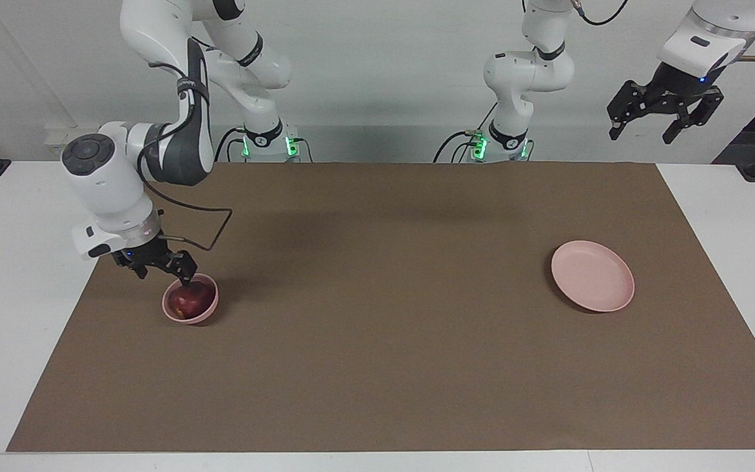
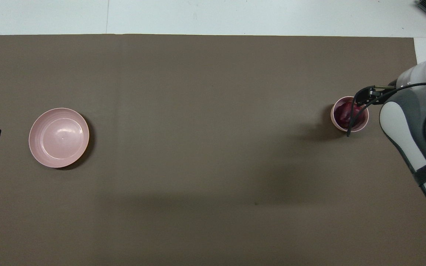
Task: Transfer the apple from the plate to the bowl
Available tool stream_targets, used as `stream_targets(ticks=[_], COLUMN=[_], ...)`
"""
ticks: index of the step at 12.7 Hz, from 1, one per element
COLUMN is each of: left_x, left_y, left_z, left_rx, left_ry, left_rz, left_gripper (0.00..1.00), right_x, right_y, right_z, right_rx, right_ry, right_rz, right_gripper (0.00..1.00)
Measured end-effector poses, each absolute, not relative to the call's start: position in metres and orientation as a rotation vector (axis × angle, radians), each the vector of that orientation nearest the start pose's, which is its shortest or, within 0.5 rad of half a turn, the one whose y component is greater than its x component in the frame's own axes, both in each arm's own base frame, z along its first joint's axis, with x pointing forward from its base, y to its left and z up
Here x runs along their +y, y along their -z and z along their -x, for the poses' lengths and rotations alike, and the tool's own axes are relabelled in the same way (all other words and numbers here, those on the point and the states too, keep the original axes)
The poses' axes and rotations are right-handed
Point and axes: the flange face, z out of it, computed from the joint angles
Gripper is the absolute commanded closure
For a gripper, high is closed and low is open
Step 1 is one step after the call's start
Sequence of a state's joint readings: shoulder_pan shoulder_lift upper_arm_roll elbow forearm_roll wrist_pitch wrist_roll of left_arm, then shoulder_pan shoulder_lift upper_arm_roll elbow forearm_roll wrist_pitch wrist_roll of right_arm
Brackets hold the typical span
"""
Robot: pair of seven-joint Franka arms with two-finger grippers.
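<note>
apple in bowl, right claw just above, plate bare

Small deep pale pink bowl is sitting toward the right arm's end of the brown surface, with the dark red round apple lying inside it. Right hand is hanging over the bowl's rim; its black cable is crossing the bowl. Wide flat pale pink plate is sitting bare toward the left arm's end, well apart from the bowl.
</note>
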State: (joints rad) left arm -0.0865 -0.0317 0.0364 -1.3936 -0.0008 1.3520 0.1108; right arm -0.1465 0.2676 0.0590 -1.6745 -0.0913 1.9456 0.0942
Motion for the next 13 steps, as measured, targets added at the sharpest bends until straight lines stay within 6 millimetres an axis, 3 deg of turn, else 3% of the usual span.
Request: stream_targets(ticks=[4,9,11,13], left_x=[-0.026,-0.026,-0.026,-0.026], left_y=[-0.703,-0.703,-0.703,-0.703], left_z=[-0.517,-0.517,-0.517,-0.517], left_rx=[0.253,0.253,0.253,0.253], left_ry=[-0.024,-0.026,-0.027,-0.027], left_rz=[3.134,3.134,3.134,3.134], left_gripper=[0.0,0.0,0.0,0.0], right_x=[-0.054,-0.046,-0.047,-0.045], right_y=[-0.513,-0.597,-0.62,-0.627], right_z=[-0.619,-0.564,-0.544,-0.538], right_rx=[0.241,0.254,0.269,0.269], right_ry=[-0.051,-0.086,-0.102,-0.093], right_rz=[3.174,3.181,3.182,3.177], right_gripper=[0.0,0.0,0.0,0.0])
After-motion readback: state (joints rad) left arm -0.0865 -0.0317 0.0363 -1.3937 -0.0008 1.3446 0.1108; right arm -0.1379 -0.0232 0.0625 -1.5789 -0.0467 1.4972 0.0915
